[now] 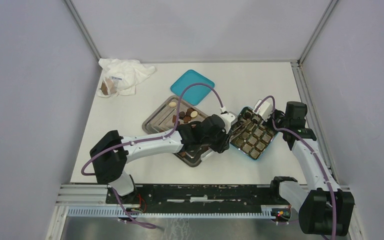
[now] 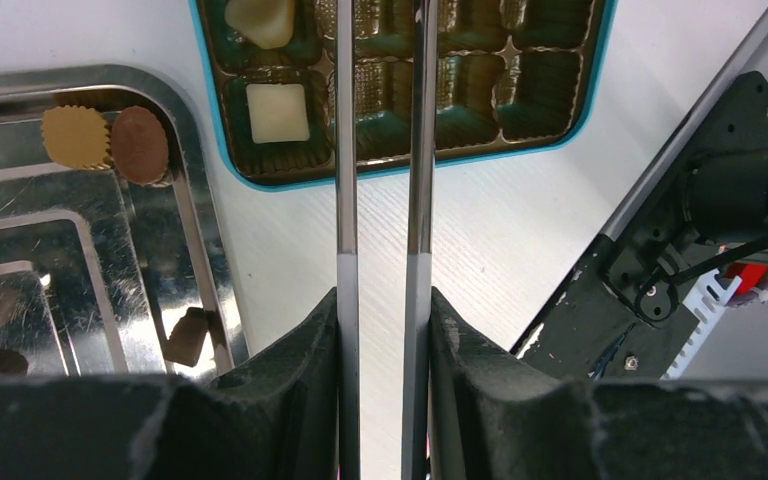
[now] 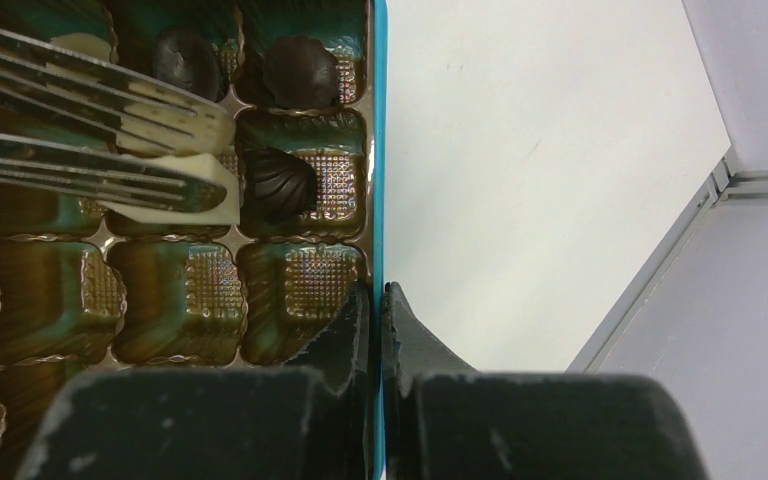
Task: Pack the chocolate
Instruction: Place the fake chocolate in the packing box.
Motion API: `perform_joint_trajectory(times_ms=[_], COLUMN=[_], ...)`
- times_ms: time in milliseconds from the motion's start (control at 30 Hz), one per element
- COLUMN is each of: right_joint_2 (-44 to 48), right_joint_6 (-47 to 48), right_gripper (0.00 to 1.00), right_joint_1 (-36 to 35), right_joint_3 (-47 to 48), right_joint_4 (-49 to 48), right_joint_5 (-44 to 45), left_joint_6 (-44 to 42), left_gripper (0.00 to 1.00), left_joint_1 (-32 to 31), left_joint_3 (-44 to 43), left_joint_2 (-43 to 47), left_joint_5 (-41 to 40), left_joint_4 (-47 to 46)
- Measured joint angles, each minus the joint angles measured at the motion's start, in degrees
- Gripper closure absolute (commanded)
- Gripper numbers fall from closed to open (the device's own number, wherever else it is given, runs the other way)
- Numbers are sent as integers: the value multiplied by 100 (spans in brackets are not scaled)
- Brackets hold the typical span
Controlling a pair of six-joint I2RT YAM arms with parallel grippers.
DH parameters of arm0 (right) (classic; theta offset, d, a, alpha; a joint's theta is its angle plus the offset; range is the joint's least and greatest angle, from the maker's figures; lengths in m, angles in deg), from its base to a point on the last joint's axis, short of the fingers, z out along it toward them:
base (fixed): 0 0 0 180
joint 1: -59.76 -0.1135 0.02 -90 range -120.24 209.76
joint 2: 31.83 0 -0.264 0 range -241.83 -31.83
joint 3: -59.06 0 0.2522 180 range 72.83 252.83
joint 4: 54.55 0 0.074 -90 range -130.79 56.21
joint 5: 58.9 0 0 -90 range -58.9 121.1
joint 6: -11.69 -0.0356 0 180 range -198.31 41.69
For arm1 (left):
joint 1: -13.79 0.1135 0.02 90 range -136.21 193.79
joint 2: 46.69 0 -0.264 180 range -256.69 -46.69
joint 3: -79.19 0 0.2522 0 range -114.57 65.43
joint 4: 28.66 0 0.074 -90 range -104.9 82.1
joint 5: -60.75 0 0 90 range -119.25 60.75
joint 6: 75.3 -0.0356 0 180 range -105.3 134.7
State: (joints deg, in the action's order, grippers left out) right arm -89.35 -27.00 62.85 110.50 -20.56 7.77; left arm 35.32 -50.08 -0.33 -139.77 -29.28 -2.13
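Note:
My left gripper (image 2: 383, 300) is shut on a pair of steel tongs (image 2: 345, 150) that reach out over the teal box (image 2: 540, 90). In the right wrist view the tongs' forked tips (image 3: 110, 110) pinch a cream-white chocolate (image 3: 215, 205) above a compartment, beside a dark shell-shaped chocolate (image 3: 280, 185). Two other dark pieces (image 3: 300, 70) sit in the row beyond. The right gripper (image 3: 380, 295) is shut on the box's teal side wall (image 3: 379, 150). More chocolate lies in the steel tray (image 2: 140, 300): a light scalloped disc (image 2: 75, 137) and a brown oval (image 2: 140, 145).
The box (image 1: 252, 140) sits right of the steel tray (image 1: 155, 122), with my left arm lying across the tray. A teal lid (image 1: 192, 81) lies behind the tray. A crumpled white bag (image 1: 125, 75) is at the back left. Walls enclose the table.

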Motion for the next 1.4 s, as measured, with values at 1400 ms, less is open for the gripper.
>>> perform_joint_trajectory(times_ms=[1400], right_joint_2=[-841], right_joint_6=[-256], right_gripper=[88], right_joint_1=[0], right_joint_3=[7], right_joint_4=[-39], right_joint_5=[315], left_joint_6=[2], left_gripper=[62], left_joint_1=[0], left_joint_3=[706], left_joint_2=[1331], left_joint_5=[-1145], left_joint_4=[391])
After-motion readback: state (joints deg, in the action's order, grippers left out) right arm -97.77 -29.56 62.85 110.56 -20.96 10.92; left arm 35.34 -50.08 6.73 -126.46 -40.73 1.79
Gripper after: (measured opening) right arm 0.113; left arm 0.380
